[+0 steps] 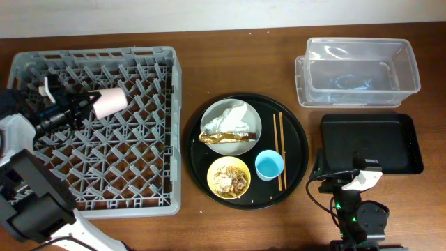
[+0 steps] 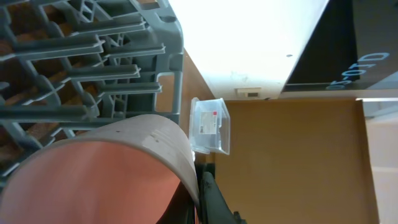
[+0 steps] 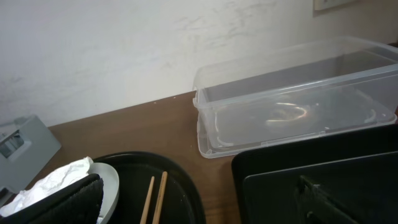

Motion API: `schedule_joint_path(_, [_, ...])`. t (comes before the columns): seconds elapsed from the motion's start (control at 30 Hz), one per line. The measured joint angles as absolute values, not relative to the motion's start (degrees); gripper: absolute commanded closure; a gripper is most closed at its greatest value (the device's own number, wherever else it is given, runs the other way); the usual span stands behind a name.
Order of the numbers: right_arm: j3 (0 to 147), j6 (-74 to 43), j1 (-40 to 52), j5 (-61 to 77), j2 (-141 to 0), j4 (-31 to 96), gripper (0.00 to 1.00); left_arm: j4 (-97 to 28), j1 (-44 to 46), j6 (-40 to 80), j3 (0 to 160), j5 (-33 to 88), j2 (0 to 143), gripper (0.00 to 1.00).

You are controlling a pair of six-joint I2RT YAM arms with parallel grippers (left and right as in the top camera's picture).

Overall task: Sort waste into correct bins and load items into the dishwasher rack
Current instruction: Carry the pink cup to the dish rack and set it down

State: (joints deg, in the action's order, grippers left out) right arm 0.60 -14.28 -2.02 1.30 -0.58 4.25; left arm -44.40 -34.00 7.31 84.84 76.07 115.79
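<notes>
- Dishwasher rack: grey lattice crate on the left of the table. The pink cup is above its upper-middle part.
- Round black tray: mid-table, and it carries the rest of the dishes and waste.
- Clear tub is at the far right, with the shallow black bin just in front of it. No waste visible in either.
- Grey plate: holds the crumpled napkin and the gold wrapper.
- Yellow bowl: holds beige scraps.
- Left gripper: fingers pressed together on the pink cup's wall at the rim. In the left wrist view one finger lies against the rim edge.
- Right gripper: fingers spread wide with nothing between them. It is parked near the black bin's corner.
- Pink cup, orientation: on its side, long axis roughly level and across the rack. Mouth faces the left gripper, base points right towards the tray. Cannot tell whether it touches the pegs or hangs just clear.
- Pink cup, handling (judged): light, stiff, smooth. A one-wall pinch at the rim could let it swivel or slip. The rim is the sensible hold, since the body looks too wide and slick to hold that way.
- Blue cup: upright, beside the bowl.
- Chopsticks: parallel pair lying near-to-far on the tray's right side.
</notes>
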Motion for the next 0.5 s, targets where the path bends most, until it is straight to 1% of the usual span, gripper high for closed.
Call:
schedule_joint_path(0.3, [0.60,-14.31,-2.02,1.30,-0.58,4.25,0.01,-43.88,-32.84,7.33,84.01,74.19,115.77,1.00])
schedule_joint_path(0.5, [0.60,-14.33,-2.02,1.30,-0.58,4.25,0.01,-32.58,-32.84,9.56,79.50,75.26,115.50,1.00])
